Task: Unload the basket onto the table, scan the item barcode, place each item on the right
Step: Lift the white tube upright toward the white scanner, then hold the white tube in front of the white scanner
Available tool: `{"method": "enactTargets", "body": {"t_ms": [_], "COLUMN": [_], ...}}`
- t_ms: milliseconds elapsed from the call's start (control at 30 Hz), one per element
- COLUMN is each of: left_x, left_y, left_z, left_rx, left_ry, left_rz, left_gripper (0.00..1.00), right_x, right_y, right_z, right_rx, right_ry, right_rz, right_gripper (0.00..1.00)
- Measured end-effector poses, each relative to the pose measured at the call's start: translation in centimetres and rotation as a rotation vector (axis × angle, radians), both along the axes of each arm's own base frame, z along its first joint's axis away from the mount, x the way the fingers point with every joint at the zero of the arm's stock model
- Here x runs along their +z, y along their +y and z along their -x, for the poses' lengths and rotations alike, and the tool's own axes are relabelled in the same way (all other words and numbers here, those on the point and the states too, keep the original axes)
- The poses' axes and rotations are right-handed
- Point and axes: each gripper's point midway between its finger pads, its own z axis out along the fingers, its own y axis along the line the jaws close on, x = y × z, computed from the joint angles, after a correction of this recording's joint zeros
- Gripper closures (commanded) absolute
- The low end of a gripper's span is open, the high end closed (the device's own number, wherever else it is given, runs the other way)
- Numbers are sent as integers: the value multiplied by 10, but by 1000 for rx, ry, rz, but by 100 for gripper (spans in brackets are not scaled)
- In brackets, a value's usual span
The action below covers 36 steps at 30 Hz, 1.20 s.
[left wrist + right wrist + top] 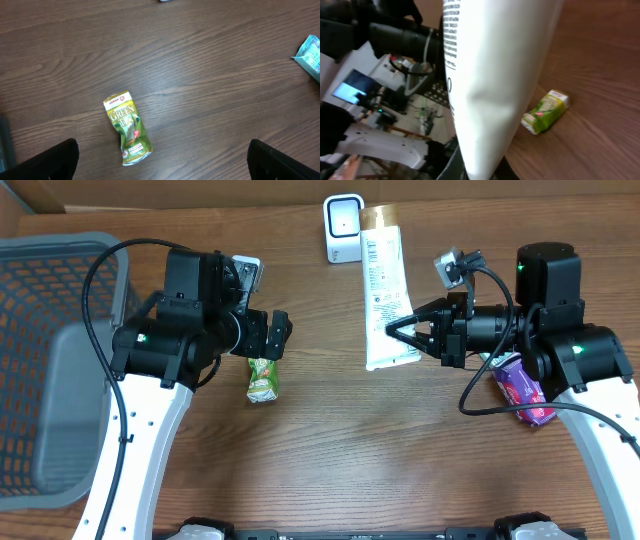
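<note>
Wood-grain bench [320, 460], seen from overhead: the right fingers [400, 332] are clamped on the near, crimped end of the white tube [383, 285]. Its long axis runs from them toward the far side, the cap end just right of the barcode scanner [343, 228]. The left fingers [279, 330] stand wide open and empty above a green tea packet [263, 378]. The right arm looks better placed to scan.

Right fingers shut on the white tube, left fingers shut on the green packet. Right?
No. The left fingers stand open over the green packet, which lies loose on the table, as the left wrist view shows. The right fingers are shut on the white tube.
</note>
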Motion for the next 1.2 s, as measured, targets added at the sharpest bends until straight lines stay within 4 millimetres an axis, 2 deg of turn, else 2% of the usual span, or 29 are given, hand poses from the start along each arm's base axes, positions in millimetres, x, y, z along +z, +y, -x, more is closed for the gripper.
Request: {"method": "enactTargets", "body": {"t_ms": [133,267,333,367,433,500,533,633,700,733,767,800,900,1033,1200], "left_x": [0,0,0,0,0,0,0,0,0,0,0,0,0,0,0], "left_y": [0,0,0,0,0,0,0,0,0,0,0,0,0,0,0], "left_z": [0,0,0,0,0,0,0,0,0,0,0,0,0,0,0], "left_rx": [0,0,0,0,0,0,0,0,0,0,0,0,0,0,0], "left_ry": [0,0,0,0,0,1,0,0,0,1,0,1,1,0,0], "left_rz": [0,0,0,0,0,0,0,0,0,0,0,0,0,0,0], "left_gripper": [0,0,1,0,0,0,1,1,0,0,0,0,0,0,1], "right_x": [14,34,44,42,27,-3,-12,-64,-107,-119,-125,-131,-137,-159,-189], "right_y": [-2,-17,-14,-8,-1,6,8,9,3,-2,-5,-10,-12,-8,-3], "right_z": [-15,-53,-74,-86,-107,-135,-141,-176,-208,-221,-228,-245,-270,-289,-302], "right_rx": [-104,-396,-495,-538,-606,-679,-690,-762,-815,-843,-853,-882,-900,-860,-779], "right_ry": [79,35,-40,-84,-144,-202,-209,-248,-297,-332,-356,-428,-563,-663,-744], "right_rz": [-6,150,244,317,448,606,641,834,982,1034,1065,1123,1212,1308,1405], "right_gripper": [97,97,97,97,97,97,97,97,96,96,96,96,96,96,96]}}
